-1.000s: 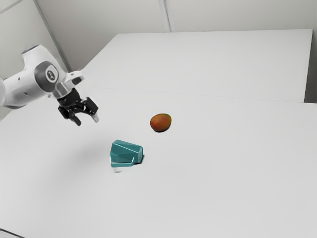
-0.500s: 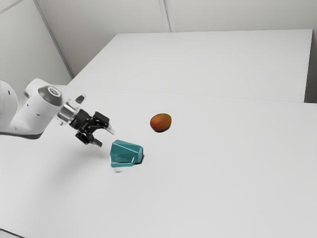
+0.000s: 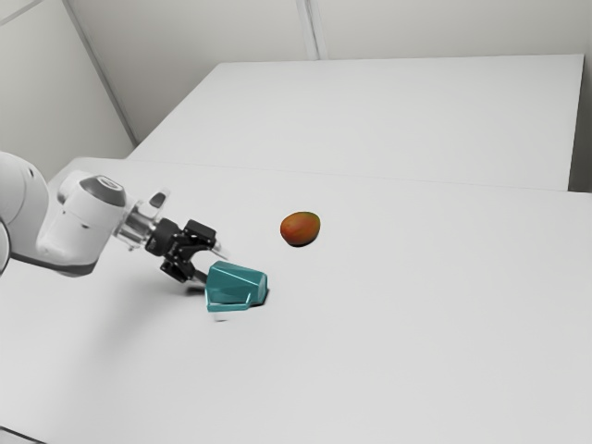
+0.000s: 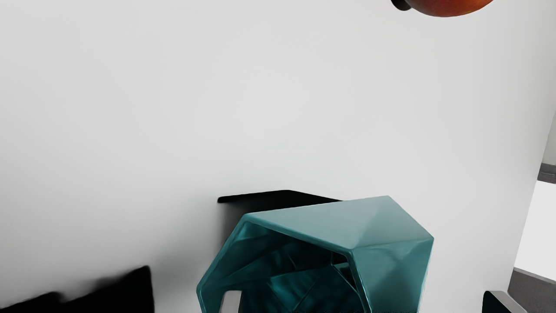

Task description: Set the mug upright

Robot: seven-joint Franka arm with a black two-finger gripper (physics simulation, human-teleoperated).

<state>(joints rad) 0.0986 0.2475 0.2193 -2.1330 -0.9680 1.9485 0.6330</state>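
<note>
Though spread, jaws nearer mug (image 3: 238, 285)

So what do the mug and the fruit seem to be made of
The mug looks like hard teal plastic or glazed ceramic, fairly glossy: its crisp facets catch pale sheens. Which one, I can't tell. The fruit seems to have smooth, satiny natural skin, judging by the orange-red blending to green at its edge, though it could be a painted model.

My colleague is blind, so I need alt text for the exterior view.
A teal mug lies on its side on a white table, the open hand of a robot arm beside it, at the exterior view's left. A reddish-orange fruit sits nearby.
</note>
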